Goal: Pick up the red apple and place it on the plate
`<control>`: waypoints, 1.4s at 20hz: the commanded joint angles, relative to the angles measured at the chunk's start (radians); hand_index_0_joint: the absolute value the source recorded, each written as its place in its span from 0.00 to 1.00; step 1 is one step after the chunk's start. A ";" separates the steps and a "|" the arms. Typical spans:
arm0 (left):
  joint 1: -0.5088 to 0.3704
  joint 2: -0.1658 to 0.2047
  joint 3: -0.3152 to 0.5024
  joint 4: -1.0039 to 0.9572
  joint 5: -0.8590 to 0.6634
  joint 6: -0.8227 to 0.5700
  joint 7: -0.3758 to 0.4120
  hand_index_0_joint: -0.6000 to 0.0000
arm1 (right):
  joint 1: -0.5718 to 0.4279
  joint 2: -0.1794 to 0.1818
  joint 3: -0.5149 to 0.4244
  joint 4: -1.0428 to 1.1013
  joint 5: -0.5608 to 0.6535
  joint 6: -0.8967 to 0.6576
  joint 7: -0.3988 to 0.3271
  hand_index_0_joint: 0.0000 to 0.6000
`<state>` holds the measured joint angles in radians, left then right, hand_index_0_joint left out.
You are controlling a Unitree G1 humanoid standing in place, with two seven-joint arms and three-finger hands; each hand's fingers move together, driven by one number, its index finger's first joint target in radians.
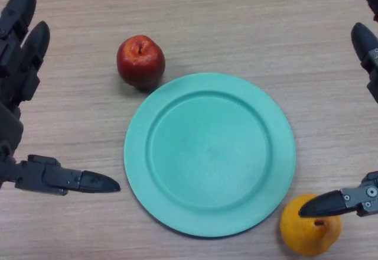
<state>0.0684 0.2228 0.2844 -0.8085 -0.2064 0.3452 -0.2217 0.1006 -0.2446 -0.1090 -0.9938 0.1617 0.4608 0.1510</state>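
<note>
Resting on the counter (248, 18), the apple (140, 61) is seen ahead of the open left hand (16, 88), touching the plate (209, 153) rim. The right hand (366, 53) is spread open, its thumb above an orange fruit (308, 235).

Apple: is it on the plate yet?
No, the apple sits on the table just beyond the plate's upper-left rim, with neither hand touching it.

Right hand (367, 47) mostly cut off by right edge; its thumb overlaps orange fruit (310, 233).
</note>
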 commanded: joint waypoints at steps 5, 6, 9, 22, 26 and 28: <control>-0.016 0.030 0.018 0.012 -0.017 -0.171 0.026 1.00 | -0.026 0.020 -0.061 -0.038 -0.032 -0.075 0.033 0.00; -0.029 0.036 0.013 0.047 -0.007 -0.168 0.036 1.00 | -0.029 0.018 -0.068 -0.043 -0.022 -0.065 0.036 0.00; -0.125 0.080 -0.011 0.184 0.050 -0.198 0.079 1.00 | -0.013 0.023 -0.080 -0.040 -0.008 -0.089 0.044 0.00; -0.630 0.059 -0.253 0.937 0.363 -0.341 0.209 1.00 | 0.004 0.022 -0.185 -0.032 0.072 -0.120 0.068 0.00; -0.705 0.028 -0.257 1.074 0.371 -0.338 0.241 1.00 | 0.014 0.024 -0.233 -0.012 0.102 -0.163 0.092 0.00; -0.744 0.011 -0.254 1.141 0.345 -0.339 0.292 1.00 | 0.015 0.019 -0.262 -0.015 0.125 -0.154 0.102 0.00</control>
<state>-0.6066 0.2049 -0.0109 0.3857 0.1423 0.1176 0.0105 0.1230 -0.2086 -0.3107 -0.9571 0.2051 0.4596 0.2473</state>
